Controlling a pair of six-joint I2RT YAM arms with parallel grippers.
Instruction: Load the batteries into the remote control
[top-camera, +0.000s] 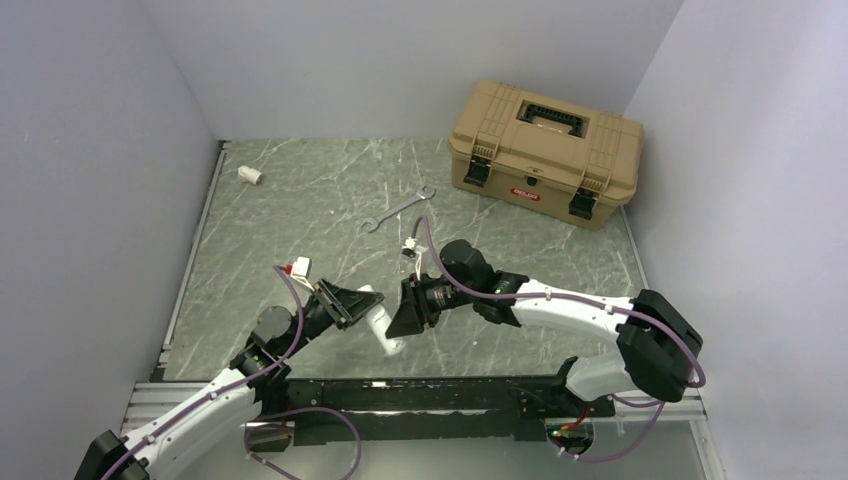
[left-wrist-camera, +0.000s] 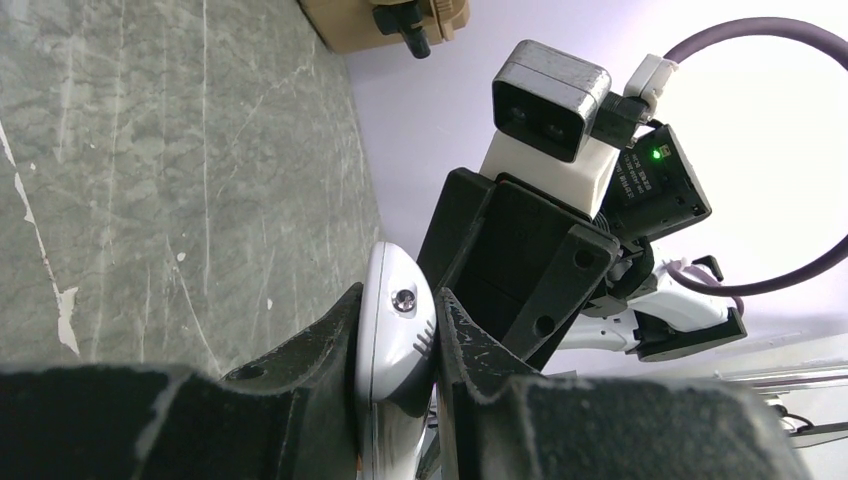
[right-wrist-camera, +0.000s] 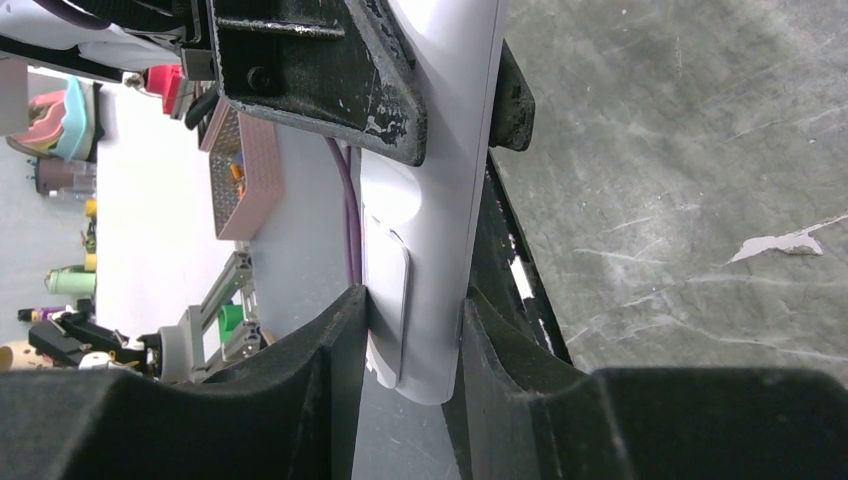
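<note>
The left gripper (left-wrist-camera: 398, 305) is squeezing the remote control (left-wrist-camera: 395, 335) tight between its two black fingers. The round white end of the remote control is sticking out past the fingertips, and a tiny round dot is showing on it.

The right gripper (right-wrist-camera: 412, 300) is holding the other end of the same remote control. Its fingers are pressing on both sides, set a bit wider than the left ones. A flat oblong panel is showing on the side of the remote control by one finger.

The two grippers are facing each other and sharing the remote control between them. It is hanging in the air above the near part of the gray tabletop (top-camera: 300, 200).

Farther back, a metal wrench (top-camera: 397, 209) is lying flat. A tan toolbox (top-camera: 545, 150) is sitting shut in the far right corner. A short white tube (top-camera: 249, 175) is lying near the far left edge.
</note>
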